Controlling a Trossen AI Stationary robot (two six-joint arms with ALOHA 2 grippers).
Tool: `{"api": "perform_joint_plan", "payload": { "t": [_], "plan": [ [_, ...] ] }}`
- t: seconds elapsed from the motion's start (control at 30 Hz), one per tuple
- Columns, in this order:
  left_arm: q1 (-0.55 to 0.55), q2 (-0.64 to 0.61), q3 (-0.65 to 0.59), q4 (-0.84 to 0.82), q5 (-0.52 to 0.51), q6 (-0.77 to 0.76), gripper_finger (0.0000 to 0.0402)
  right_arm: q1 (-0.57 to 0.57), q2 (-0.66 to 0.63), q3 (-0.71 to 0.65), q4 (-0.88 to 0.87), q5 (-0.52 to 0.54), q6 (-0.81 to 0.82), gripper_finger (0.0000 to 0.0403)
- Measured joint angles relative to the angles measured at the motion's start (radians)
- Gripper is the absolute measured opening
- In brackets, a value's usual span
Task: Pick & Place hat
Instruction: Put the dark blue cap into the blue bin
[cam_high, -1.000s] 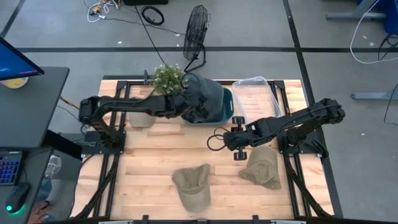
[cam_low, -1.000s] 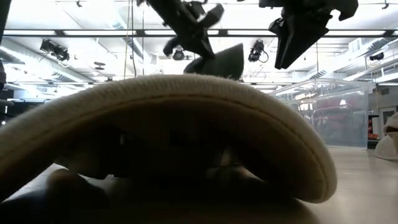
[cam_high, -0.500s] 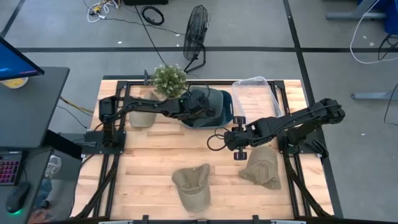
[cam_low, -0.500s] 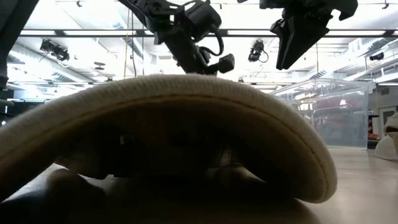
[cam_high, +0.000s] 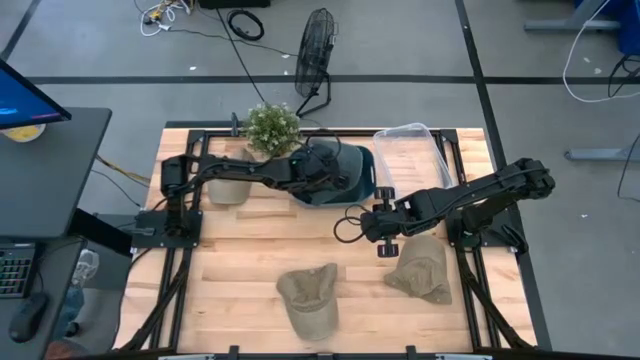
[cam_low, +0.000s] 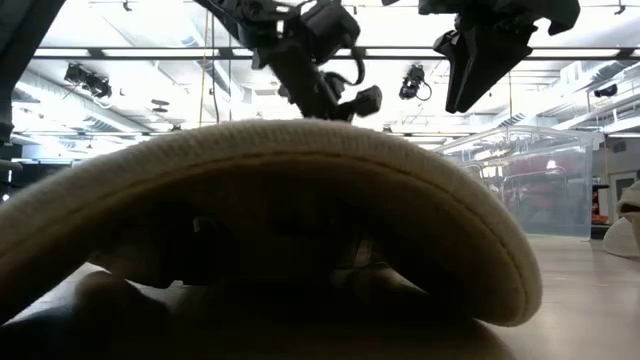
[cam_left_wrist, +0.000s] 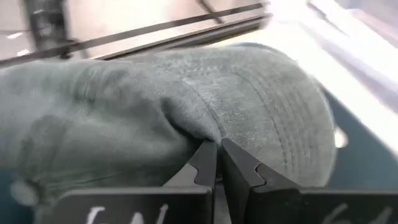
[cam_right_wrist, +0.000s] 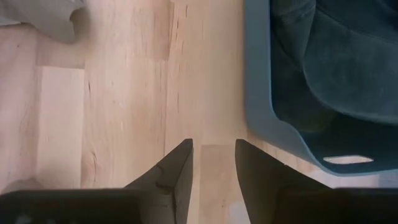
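Grey-green hat (cam_left_wrist: 205, 106) | left claw (cam_left_wrist: 217, 163) pinching it | writing unreadable

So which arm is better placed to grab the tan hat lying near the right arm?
Right. The right gripper hangs open beside that tan hat, while the left gripper is shut on the dark hat in the blue bin.

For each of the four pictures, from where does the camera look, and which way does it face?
High: above, facing down; both arms, teal bin.
Low: table level, behind a tan hat; both arms overhead.
Left wrist: left end effector pinching the dark hat.
Right wrist: facing down, right end effector open.
Shared: bin in high and right wrist.
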Motion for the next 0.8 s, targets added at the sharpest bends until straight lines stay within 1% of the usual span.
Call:
{"api": "perform_joint_plan", "payload": {
  "t": [0.1, 0.23, 0.43, 0.57, 0.8],
  "plan": [
    [-0.025, -0.007, 0.050, -0.028, 0.018, 0.034, 0.0016, 0.000, 0.000, 0.000, -0.003, 0.000, -0.017, 0.0123],
    [-0.064, -0.007, 0.118, -0.121, 0.015, 0.028, 0.0016, 0.000, 0.000, 0.000, 0.001, 0.000, -0.032, 0.0123],
    [-0.095, -0.009, 0.120, -0.210, 0.002, -0.103, 0.0016, 0.000, 0.000, 0.000, 0.000, 0.000, -0.025, 0.0123],
    [-0.095, -0.011, 0.070, -0.202, -0.004, -0.164, 0.0016, 0.000, 0.000, 0.000, -0.002, 0.000, -0.018, 0.0123],
    [-0.093, -0.015, -0.016, -0.131, -0.039, -0.186, 0.0016, 0.000, 0.000, 0.000, -0.009, 0.000, -0.018, 0.0123]
  ]
}}
